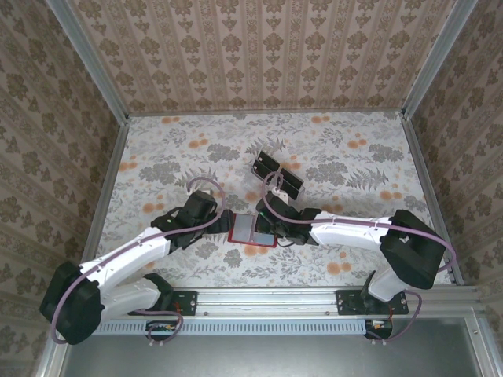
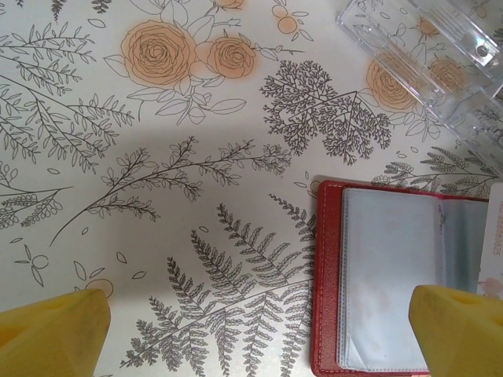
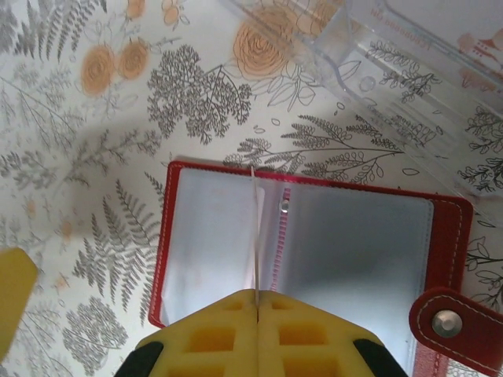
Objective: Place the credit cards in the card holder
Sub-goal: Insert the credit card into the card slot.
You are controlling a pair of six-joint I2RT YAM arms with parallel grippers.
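Leftward, arm (image 1: 346,229) extended, right tool (image 3: 257,306) pinching card (image 3: 255,228)

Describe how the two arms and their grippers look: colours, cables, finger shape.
The left arm and right arm share white link shells, black joint housings and a mauve cable looping alongside each. The left gripper has blunt yellow plastic fingers. The right gripper has matching yellow fingers with square moulded recesses and black parts behind them.

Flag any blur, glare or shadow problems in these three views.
Top external: even light, sharp throughout. Left wrist: soft shadow across the tablecloth, left tool out of focus. Right wrist: right tool blurred up close, card holder in focus.
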